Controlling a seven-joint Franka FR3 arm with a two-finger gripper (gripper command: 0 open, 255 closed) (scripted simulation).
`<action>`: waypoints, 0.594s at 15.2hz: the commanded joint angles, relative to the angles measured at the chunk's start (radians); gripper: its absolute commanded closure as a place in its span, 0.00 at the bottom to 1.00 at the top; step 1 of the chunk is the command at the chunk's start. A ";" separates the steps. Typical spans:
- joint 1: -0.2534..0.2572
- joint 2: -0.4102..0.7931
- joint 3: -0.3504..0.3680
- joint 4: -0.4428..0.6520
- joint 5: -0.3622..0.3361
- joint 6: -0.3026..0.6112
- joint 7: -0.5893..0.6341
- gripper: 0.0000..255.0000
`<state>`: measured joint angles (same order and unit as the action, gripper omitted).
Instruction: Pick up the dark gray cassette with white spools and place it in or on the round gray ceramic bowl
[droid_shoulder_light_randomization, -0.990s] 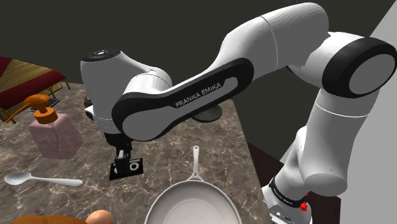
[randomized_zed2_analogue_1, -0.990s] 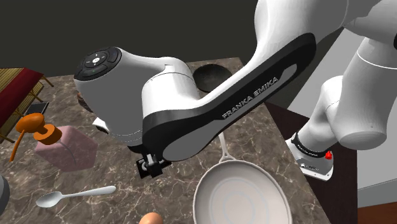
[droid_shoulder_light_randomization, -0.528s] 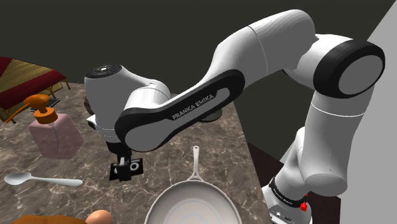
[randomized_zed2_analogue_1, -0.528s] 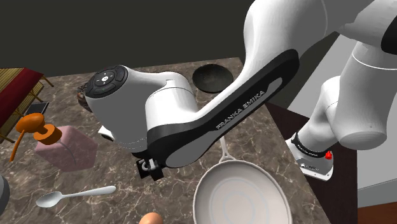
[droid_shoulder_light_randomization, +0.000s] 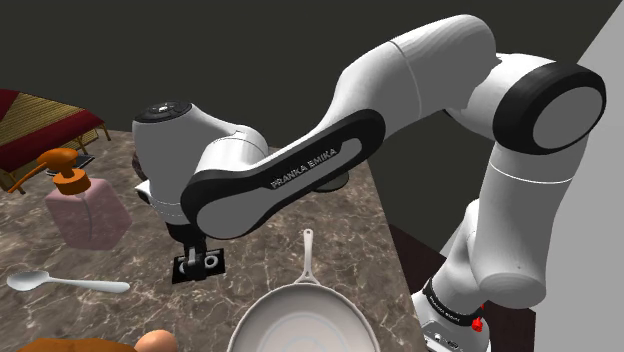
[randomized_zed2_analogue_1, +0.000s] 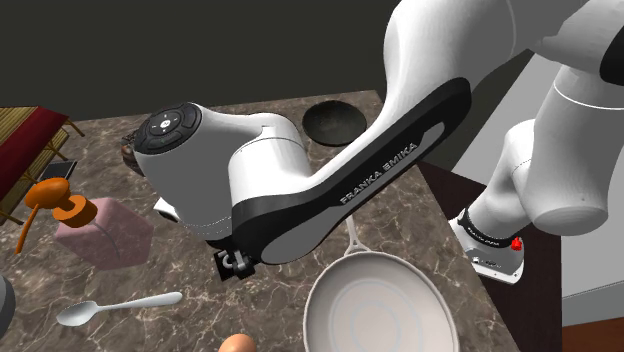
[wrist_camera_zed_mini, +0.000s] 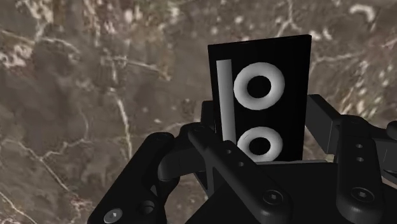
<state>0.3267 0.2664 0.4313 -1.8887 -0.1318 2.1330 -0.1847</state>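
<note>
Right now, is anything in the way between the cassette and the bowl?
Nothing visible is. The tool has the cassette between its fingers, and the counter toward the bowl looks bare, though the arm hides part of it. The frying pan's handle lies beside that path, not across it.

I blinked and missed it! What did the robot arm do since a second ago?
The arm dipped a little, bringing the gripper lower over the cassette, then held still. The cassette, pan, soap bottle, spoon and bowl stayed put.
</note>
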 joint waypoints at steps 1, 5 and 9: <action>0.000 0.003 -0.001 -0.002 -0.001 0.000 0.000 1.00; 0.002 0.006 -0.001 0.000 -0.002 0.000 0.003 1.00; -0.002 -0.003 0.000 0.004 0.003 -0.011 -0.003 1.00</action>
<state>0.3264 0.2647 0.4316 -1.8868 -0.1305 2.1279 -0.1850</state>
